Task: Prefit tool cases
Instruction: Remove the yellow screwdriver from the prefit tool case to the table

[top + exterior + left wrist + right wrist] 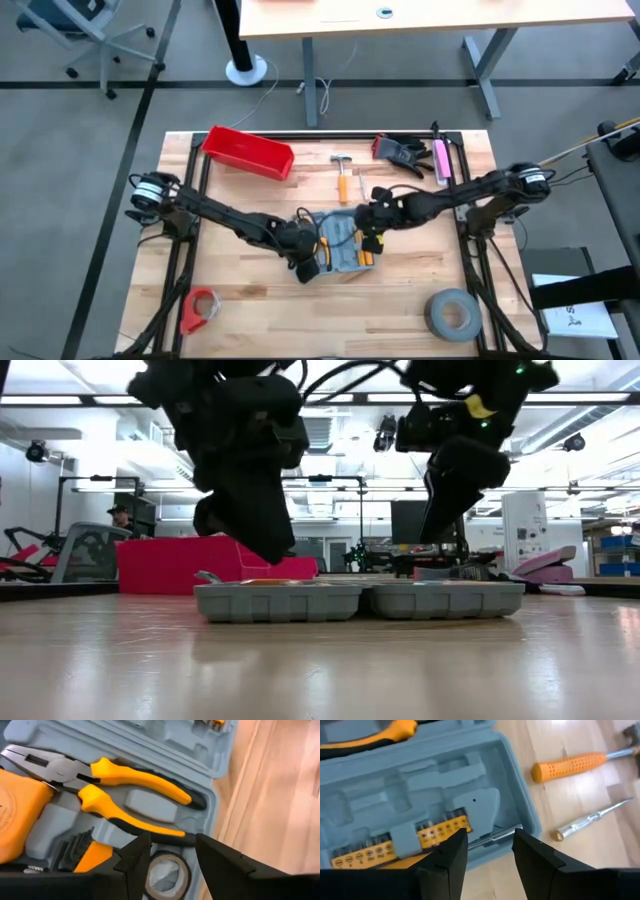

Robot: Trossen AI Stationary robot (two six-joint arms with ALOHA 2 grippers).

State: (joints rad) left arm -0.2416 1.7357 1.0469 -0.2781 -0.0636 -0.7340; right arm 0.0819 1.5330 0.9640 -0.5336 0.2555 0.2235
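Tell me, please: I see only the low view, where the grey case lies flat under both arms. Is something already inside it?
Observer: Yes. The left wrist view shows pliers with yellow handles seated in a recess of the open tool case.
Operator: And the hammer, is it inside too?
Observer: No. In the high view the hammer lies on the table, beyond the case on its far side and apart from it.
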